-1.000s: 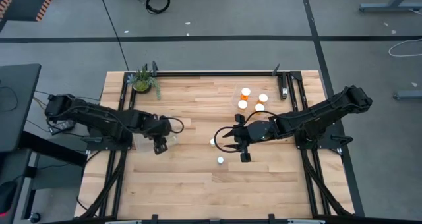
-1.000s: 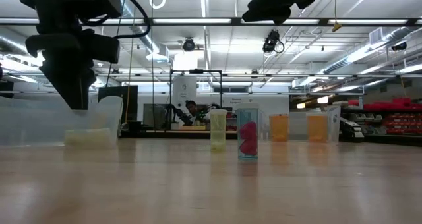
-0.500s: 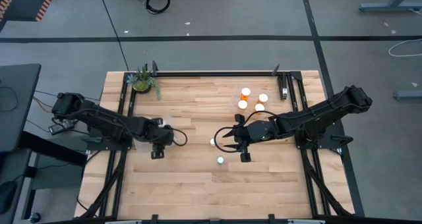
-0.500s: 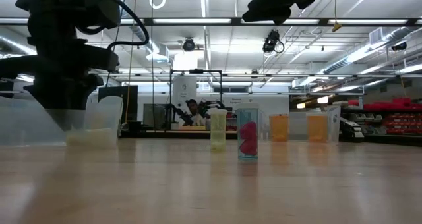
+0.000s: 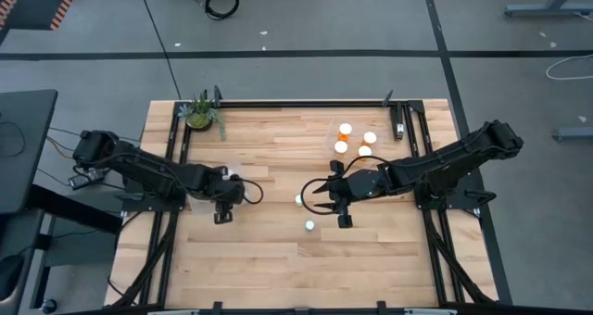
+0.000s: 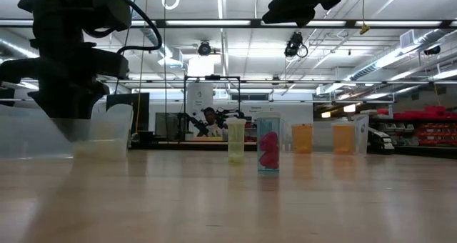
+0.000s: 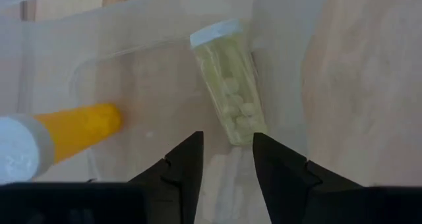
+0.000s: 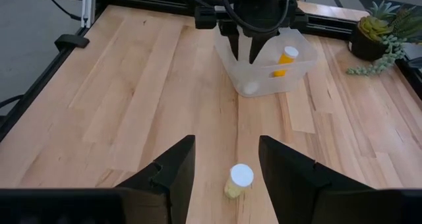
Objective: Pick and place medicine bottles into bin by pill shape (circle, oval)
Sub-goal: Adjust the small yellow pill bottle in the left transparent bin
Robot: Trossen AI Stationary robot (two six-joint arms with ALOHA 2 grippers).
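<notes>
Hovering over the clear bin (image 8: 267,69), the left gripper (image 7: 226,159) has its fingers parted and empty. Inside the bin, just beyond those fingers, a pale bottle (image 7: 229,79) of round pills lies on its side, and an orange bottle (image 7: 56,133) lies beside it (white cap outward). Well away from the bin, the right gripper (image 8: 226,163) is spread apart, holding nothing, above an upright white-capped bottle (image 8: 239,180). More bottles (image 5: 356,141) stand far from the bin.
</notes>
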